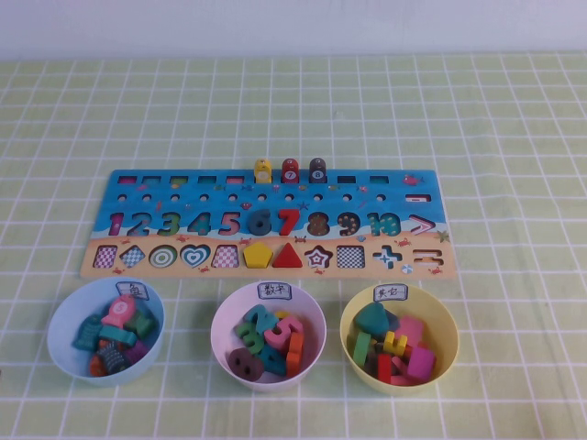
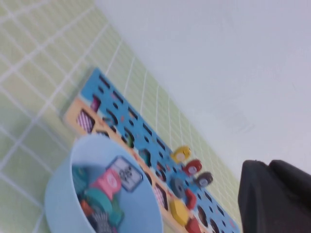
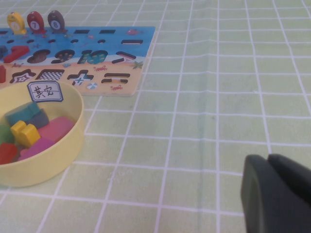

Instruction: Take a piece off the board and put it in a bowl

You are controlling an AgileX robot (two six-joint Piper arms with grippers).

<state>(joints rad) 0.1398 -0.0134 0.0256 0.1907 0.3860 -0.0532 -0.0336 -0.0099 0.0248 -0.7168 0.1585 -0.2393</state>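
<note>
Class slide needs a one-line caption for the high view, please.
Blue board holding yellow piece beside red and brown pegs, above three filled bowls, light blue bowl leftmost.

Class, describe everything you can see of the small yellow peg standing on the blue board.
The yellow peg is a small glossy block with a rounded top and a dark mark on its front; the material cannot be told. It stands upright in the board's far row of slots, leftmost of three pegs, with a red peg beside it, then a brown one. Only the board touches it; neither gripper is near it.
</note>
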